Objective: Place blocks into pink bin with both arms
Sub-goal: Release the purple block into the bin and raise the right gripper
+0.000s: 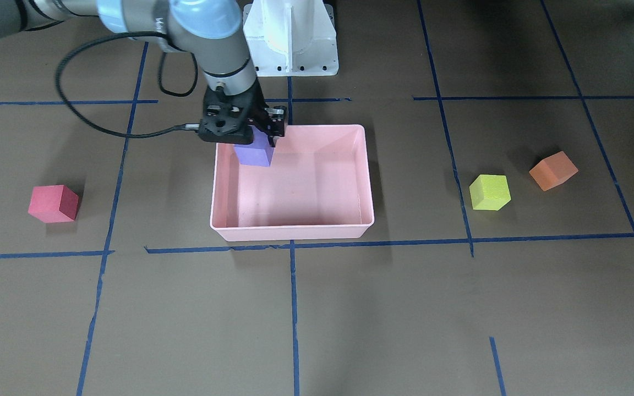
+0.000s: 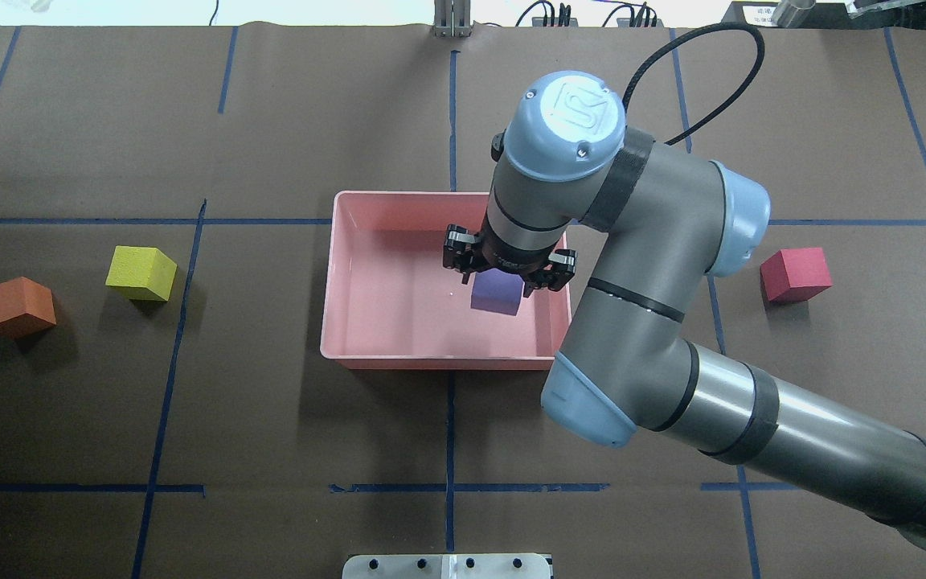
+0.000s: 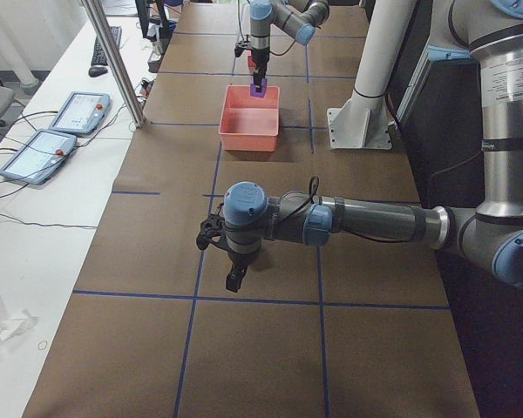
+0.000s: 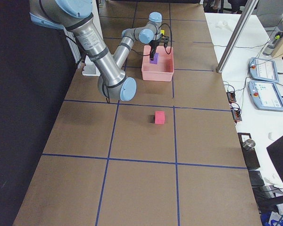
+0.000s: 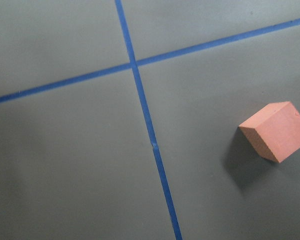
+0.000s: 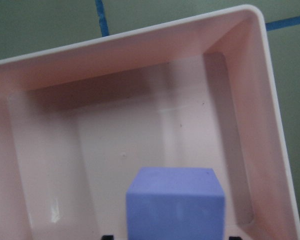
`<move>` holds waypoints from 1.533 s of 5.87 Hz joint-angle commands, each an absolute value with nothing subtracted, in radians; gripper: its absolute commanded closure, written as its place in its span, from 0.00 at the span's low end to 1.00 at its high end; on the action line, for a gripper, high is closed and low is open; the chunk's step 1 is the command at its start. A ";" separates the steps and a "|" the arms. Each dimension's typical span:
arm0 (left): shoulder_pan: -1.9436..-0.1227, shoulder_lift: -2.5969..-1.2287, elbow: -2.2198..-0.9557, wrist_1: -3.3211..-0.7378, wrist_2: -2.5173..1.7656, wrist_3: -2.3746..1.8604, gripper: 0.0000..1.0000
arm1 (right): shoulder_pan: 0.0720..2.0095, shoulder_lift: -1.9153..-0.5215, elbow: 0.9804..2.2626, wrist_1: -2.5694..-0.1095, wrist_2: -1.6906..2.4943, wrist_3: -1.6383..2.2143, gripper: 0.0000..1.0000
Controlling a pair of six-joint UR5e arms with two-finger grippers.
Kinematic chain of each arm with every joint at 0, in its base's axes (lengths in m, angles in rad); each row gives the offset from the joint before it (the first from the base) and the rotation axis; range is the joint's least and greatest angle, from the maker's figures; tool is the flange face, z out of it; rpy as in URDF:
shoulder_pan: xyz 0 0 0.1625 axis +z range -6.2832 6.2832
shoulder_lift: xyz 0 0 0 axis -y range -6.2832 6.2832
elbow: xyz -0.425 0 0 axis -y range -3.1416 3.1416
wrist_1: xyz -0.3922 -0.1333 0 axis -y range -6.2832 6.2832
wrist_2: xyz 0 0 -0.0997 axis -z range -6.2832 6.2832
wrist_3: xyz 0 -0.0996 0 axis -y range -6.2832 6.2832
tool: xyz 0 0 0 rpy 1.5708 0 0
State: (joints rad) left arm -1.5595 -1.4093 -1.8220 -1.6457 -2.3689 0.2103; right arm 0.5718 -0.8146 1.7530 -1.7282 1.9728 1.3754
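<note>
My right gripper (image 1: 256,140) is opening and releases the purple block (image 1: 253,154) into the pink bin (image 1: 289,234), near the bin's wall on the robot's side; the right wrist view shows the block (image 6: 176,202) above the bin floor. The red block (image 1: 53,203) lies on the table on my right side. The yellow-green block (image 1: 490,192) and the orange block (image 1: 553,170) lie on my left side. My left gripper (image 3: 234,280) hangs over the table far from the bin; it is open. The left wrist view shows the orange block (image 5: 275,131).
The white pedestal base (image 1: 290,38) stands just behind the bin. Blue tape lines cross the brown table. A side table with tablets (image 3: 78,111) and a metal pole (image 3: 113,61) stand beyond the table's far edge.
</note>
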 commanded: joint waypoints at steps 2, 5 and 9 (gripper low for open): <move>-1.487 -1.480 -1.805 -1.728 -2.391 -0.001 0.00 | 0.644 -0.821 1.753 -1.741 2.033 1.309 0.00; -1.197 -1.515 -1.796 -1.965 -2.359 -0.387 0.00 | 0.873 -1.039 1.905 -1.812 2.176 0.913 0.00; -0.939 -1.693 -1.728 -2.009 -2.152 -0.818 0.00 | 1.263 -1.385 1.939 -1.812 2.308 0.101 0.00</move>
State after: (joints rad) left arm -0.9987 -1.6441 -1.7619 -1.9821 -2.1875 -0.7268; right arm 1.1767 -1.3128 1.9423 -1.8103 2.2837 0.2810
